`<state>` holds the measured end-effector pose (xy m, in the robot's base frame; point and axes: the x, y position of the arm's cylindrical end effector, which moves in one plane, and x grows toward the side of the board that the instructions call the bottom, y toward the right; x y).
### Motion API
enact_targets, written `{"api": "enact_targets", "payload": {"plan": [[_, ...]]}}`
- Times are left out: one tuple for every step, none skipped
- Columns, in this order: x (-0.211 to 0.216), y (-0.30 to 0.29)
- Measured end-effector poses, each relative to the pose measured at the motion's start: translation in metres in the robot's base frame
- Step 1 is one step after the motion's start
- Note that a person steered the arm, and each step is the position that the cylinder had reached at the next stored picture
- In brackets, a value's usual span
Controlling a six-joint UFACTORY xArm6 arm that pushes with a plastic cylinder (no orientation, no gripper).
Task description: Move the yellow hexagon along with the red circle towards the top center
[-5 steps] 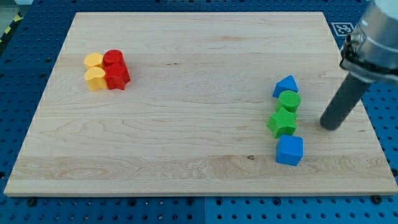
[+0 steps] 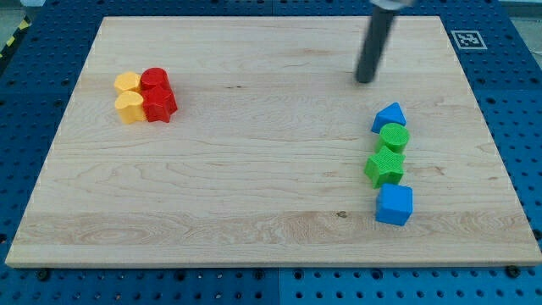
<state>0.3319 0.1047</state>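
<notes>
Tip [image 2: 365,81] far right of yellow hexagon [image 2: 128,82], red circle [image 2: 154,80].

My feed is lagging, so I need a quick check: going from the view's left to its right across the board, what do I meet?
Yellow blocks → red blocks → my tip → column of blue and green blocks, stacked top to bottom so not ordered among themselves.

We count eight blocks: two yellow [image 2: 129,94], two red [image 2: 157,94], two green [image 2: 389,152], two blue [image 2: 392,161].
</notes>
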Motion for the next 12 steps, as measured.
{"api": "enact_targets", "payload": {"plan": [[-0.022, -0.094], [-0.039, -0.178], [-0.055, -0.259], [-0.057, -0.302], [-0.057, -0.302], [-0.059, -0.317], [-0.053, -0.355], [-0.04, -0.399], [-0.027, -0.409], [0.022, -0.394], [0.047, -0.382], [0.047, -0.375]]}}
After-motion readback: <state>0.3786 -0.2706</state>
